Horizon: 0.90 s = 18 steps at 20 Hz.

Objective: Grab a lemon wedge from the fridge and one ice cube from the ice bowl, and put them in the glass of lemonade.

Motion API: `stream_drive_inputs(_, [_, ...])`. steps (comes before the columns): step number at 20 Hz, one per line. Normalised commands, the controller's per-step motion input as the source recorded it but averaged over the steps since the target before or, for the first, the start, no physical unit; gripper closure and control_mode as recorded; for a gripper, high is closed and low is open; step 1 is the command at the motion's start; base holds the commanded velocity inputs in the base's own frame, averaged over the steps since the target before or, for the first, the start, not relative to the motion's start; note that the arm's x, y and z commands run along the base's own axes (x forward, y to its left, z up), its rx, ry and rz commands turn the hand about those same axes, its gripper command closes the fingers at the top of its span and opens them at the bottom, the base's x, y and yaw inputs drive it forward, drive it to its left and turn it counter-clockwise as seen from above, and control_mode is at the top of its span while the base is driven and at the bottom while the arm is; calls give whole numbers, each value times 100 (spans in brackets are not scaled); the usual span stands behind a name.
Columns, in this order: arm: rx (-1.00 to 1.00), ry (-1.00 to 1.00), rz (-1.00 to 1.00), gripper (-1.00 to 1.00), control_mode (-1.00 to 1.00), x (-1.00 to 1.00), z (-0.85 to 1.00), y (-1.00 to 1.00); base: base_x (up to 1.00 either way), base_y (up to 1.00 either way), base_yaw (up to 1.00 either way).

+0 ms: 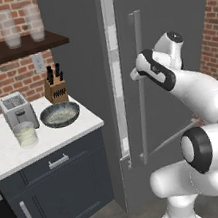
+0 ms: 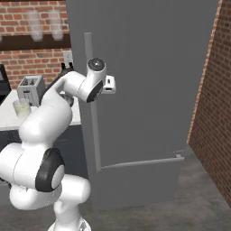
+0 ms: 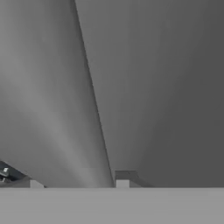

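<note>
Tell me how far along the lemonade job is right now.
Early stage. Done: the fridge door is cracked open a little. In hand: the claw is at the door's long bar handle, apparently pulling; whether it grips is unclear. Left: fetch the lemon wedge, take an ice cube from the ice bowl, and drop both into the glass of lemonade beside the toaster.

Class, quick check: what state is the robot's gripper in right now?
Gripper: at the fridge door handle; open or gripping cannot be told.
</note>
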Motion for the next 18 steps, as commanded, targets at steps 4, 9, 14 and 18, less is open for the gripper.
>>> stream_drive_inputs(4, [5, -4, -12, 100, -100, -61, 0, -100, 0, 0, 0])
stream_drive_inputs(9, [4, -2, -14, 100, -100, -62, 0, -100, 0, 0, 0])
stream_drive_inputs(14, [0, 0, -14, 100, -100, -37, 0, -100, 0, 0, 0])
stream_drive_inputs(18, [0, 0, -13, 100, -100, -32, 0, -100, 0, 0, 0])
